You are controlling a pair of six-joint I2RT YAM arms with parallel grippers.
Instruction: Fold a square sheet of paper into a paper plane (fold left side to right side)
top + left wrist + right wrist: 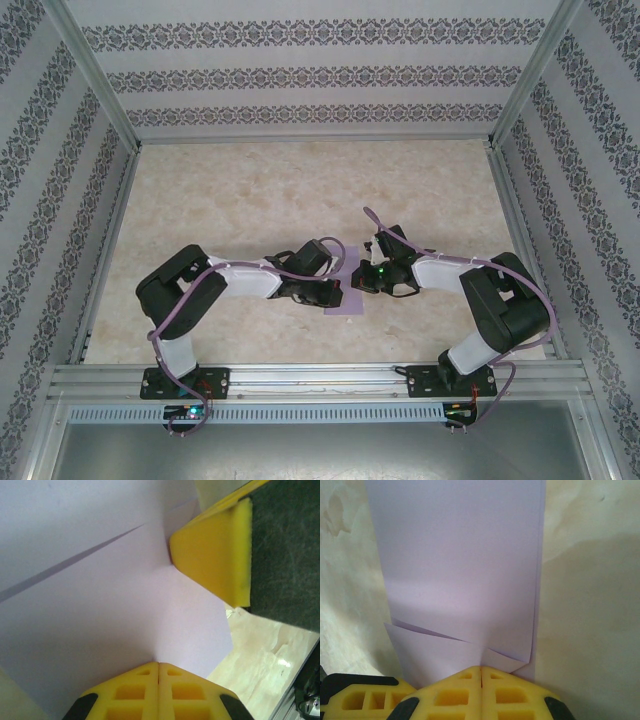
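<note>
The lavender square sheet of paper [348, 303] lies flat on the table between the two arms. It is folded into a narrow strip [460, 555] with overlapping flaps near its middle, rather than a pointed paper plane. My left gripper [335, 292] is shut, its yellow tips [158, 666] resting on the paper [100, 605]. My right gripper [368, 280] is shut too, its tips [481, 670] pressed near the middle of the strip. In the left wrist view the right gripper's yellow finger [215, 555] touches the paper opposite mine.
The marble-patterned table top [300, 190] stretches away behind the arms. Patterned walls [300, 75] close it in at the back and sides. An aluminium rail [320, 380] runs along the near edge at the arm bases.
</note>
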